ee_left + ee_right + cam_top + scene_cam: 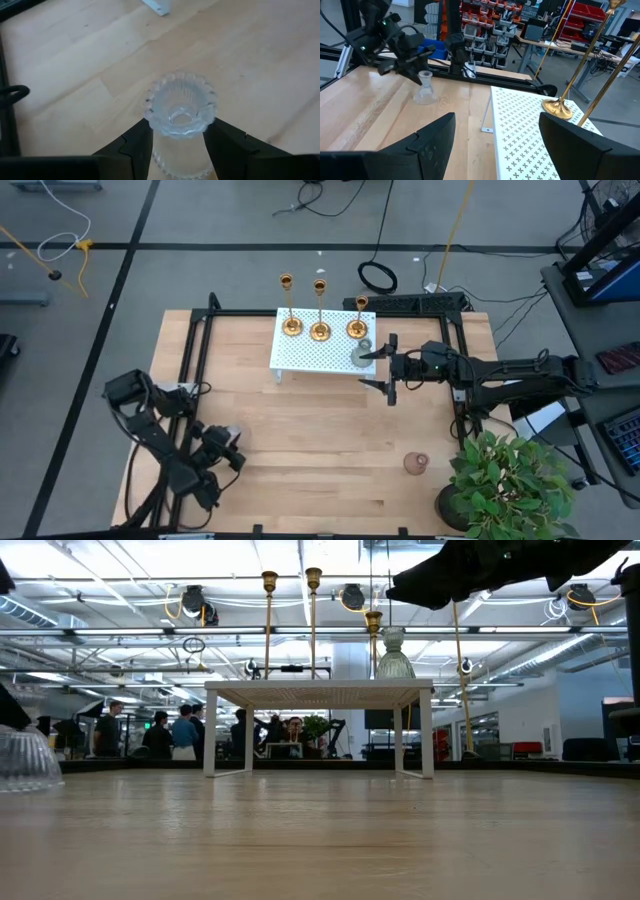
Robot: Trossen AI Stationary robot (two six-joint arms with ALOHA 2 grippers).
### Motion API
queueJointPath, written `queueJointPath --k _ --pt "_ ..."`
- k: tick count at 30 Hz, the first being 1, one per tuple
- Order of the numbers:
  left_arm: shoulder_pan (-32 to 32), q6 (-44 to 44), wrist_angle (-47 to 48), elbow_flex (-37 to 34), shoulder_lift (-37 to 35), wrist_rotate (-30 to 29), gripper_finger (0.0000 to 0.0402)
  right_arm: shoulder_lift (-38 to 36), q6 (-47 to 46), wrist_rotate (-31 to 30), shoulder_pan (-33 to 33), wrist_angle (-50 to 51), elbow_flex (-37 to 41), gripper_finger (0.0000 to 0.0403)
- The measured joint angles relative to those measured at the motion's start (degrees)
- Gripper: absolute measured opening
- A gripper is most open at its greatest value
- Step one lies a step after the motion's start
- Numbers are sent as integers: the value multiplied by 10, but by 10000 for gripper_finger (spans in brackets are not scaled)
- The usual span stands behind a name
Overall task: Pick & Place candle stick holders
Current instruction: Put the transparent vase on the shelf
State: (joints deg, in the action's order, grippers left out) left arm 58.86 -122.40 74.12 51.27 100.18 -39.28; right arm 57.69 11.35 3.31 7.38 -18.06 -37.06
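**Q:** Wooden worktop (pixel 300 440) from above: what stands on it?
**A:** A white perforated stand (pixel 315 358) near the far edge carries three gold candle stick holders (pixel 320 330) in a row, with a clear glass holder (pixel 361 355) at its right corner. The right tool (pixel 385 369) hovers just beside that corner, fingers spread and empty. The left tool (pixel 226 448) sits near the front left. A small pink holder (pixel 416 464) and a potted plant (pixel 510 480) occupy the front right.

**Q:** And at table height?
**A:** The three gold stems rise from the stand (pixel 320 692), upright; the greenish glass holder (pixel 394 655) stands beside them. People stand in the room behind.

**Q:** Left wrist view?
**A:** The left tool (pixel 177 145) is part open around a clear ribbed glass candle holder (pixel 180 112), which stands upright on the wood.

**Q:** Right wrist view?
**A:** Wide-parted fingers (pixel 432 137) frame the stand (pixel 530 125); one gold base (pixel 556 106) rests on it.
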Motion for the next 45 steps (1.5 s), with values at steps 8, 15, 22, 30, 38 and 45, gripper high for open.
queueJointPath --k 8,15,22,30,38,45 --pt "-34 -11 -36 -60 0 -39 172 0 0 0 0 5 0 279" --pt "-65 22 -38 -70 0 -77 172 0 1 0 0 8 0 279" --pt "-98 63 -38 -71 0 -104 135 0 1 0 0 12 0 279" --pt "-118 72 -38 -71 0 -131 15 0 -1 0 0 21 0 279" --pt "-117 115 -69 -71 0 -84 47 0 -1 0 0 21 0 279" --pt "-117 183 -138 -71 0 -56 109 0 -1 0 0 22 0 279"
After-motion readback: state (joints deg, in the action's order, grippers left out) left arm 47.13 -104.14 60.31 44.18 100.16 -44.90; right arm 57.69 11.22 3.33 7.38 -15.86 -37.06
